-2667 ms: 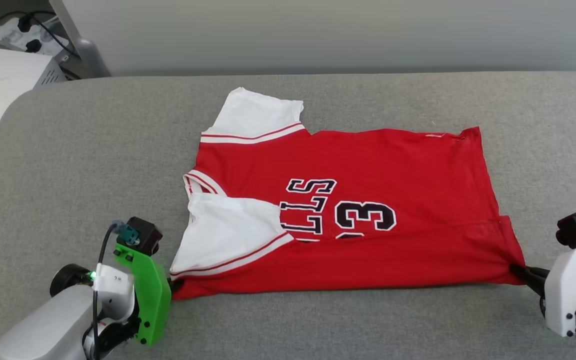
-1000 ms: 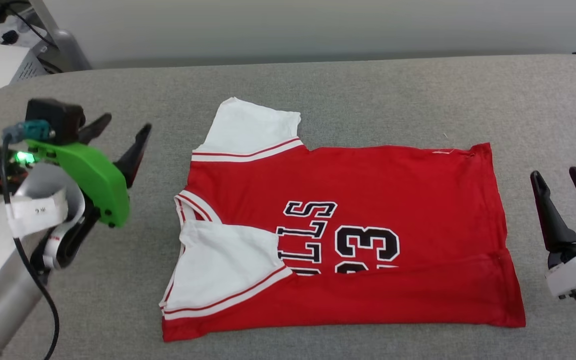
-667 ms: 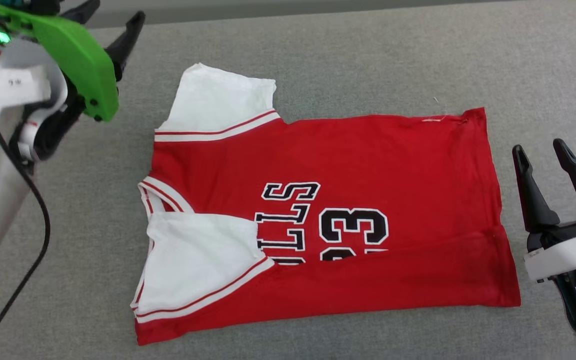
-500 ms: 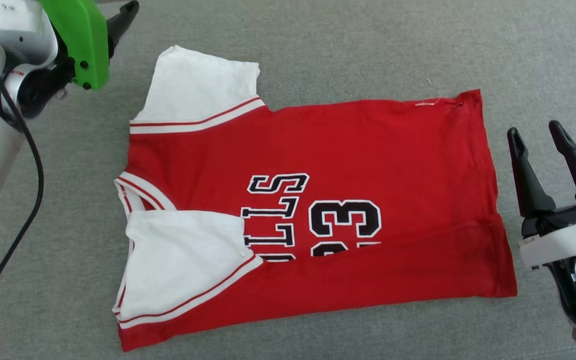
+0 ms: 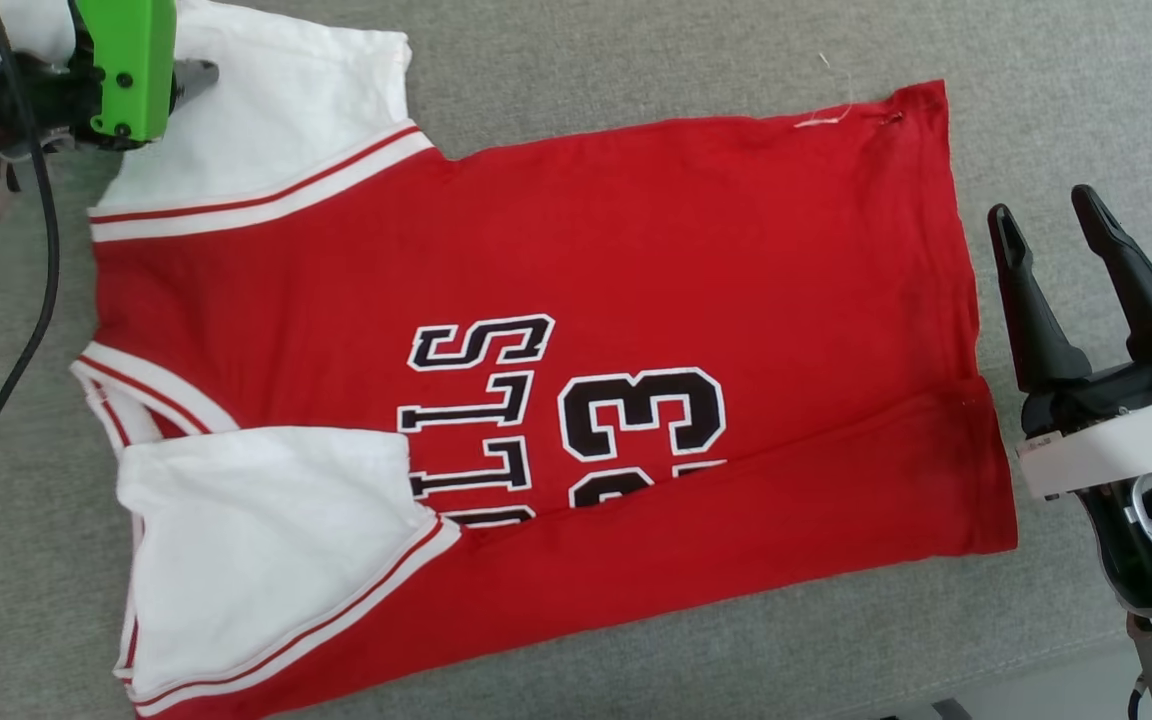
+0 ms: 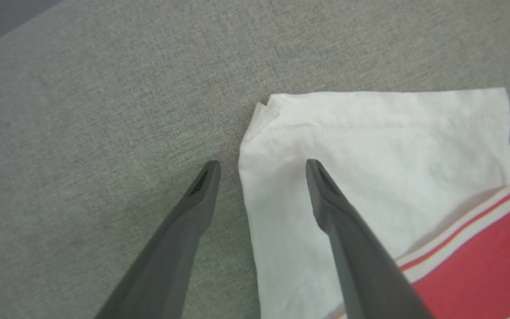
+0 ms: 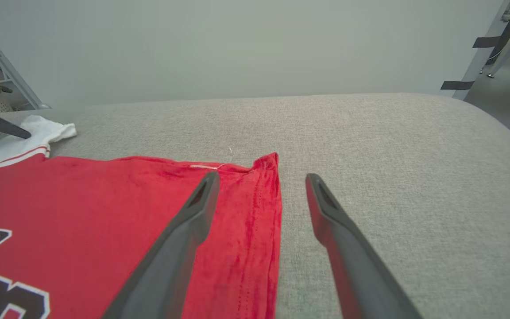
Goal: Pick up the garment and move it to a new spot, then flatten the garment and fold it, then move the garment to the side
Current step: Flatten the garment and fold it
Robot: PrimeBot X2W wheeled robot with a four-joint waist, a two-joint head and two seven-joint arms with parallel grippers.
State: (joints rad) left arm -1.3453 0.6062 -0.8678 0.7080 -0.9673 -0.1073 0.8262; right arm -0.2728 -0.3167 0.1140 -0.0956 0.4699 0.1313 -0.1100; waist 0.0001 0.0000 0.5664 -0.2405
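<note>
grey fabric surface [image 7: 370, 133], plain pale wall [image 7: 237, 44]

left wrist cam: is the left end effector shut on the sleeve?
No: the left end effector is open, one finger over the white sleeve of the garment, the other over the grey surface beside it.

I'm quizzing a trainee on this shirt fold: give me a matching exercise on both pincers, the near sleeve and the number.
1 left pincer
2 right pincer
3 near sleeve
4 number 23

A folded onto the lettering
B open, beside the red hem
C partly under a red fold
D open, straddling the far sleeve's edge

Pairs: 1-D, 2-B, 3-A, 4-C
</note>
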